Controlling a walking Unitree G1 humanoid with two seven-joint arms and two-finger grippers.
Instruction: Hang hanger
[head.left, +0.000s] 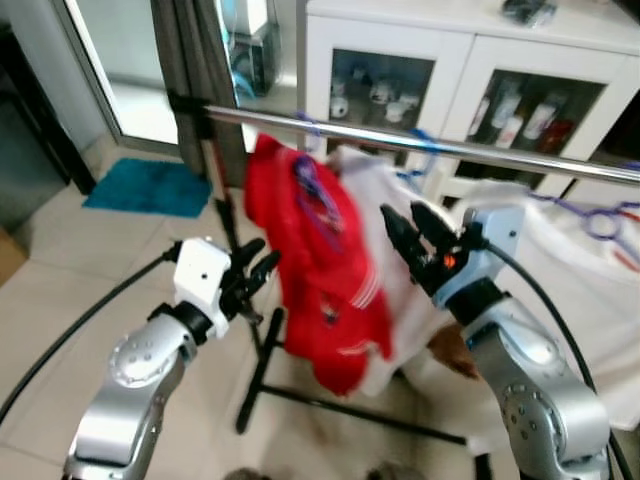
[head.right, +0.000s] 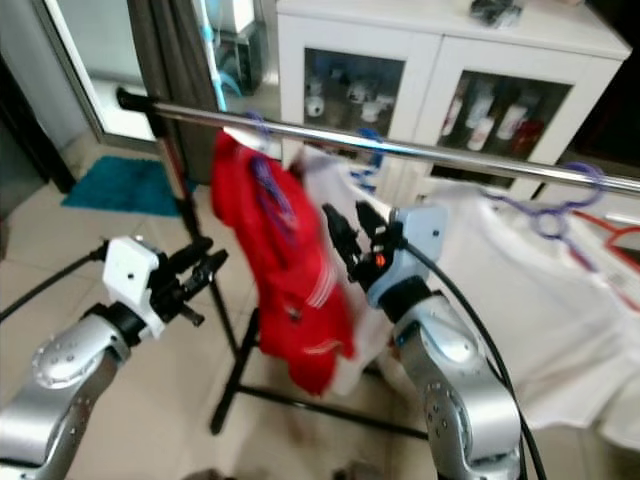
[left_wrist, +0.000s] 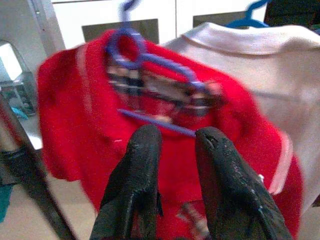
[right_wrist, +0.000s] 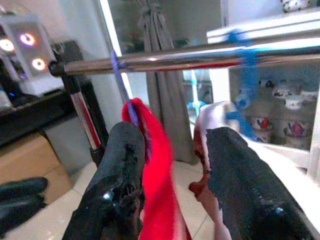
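Both grippers are raised before a red shirt that hangs on a purple hanger hooked over a silver rail. Right gripper is held at the shirt's right edge, its two black fingers spread apart with the red cloth seen edge-on in the gap between them; whether the fingers touch the cloth cannot be told. Left gripper is held just left of the shirt's left edge, its fingers parted by a narrow gap and closed on nothing, with the shirt's collar and the hanger seen beyond their tips. Just behind the red shirt a white shirt hangs on the same rail, and further right along the rail a large white cloth is draped, with another purple hanger and a red one above it. The rail's left end is carried on a dark upright post, whose black foot stretches over the tiled floor under the shirts. Open floor lies to the left of the rack, up to a blue mat by a glass door. Behind the rail stands a white cabinet with glass fronts.
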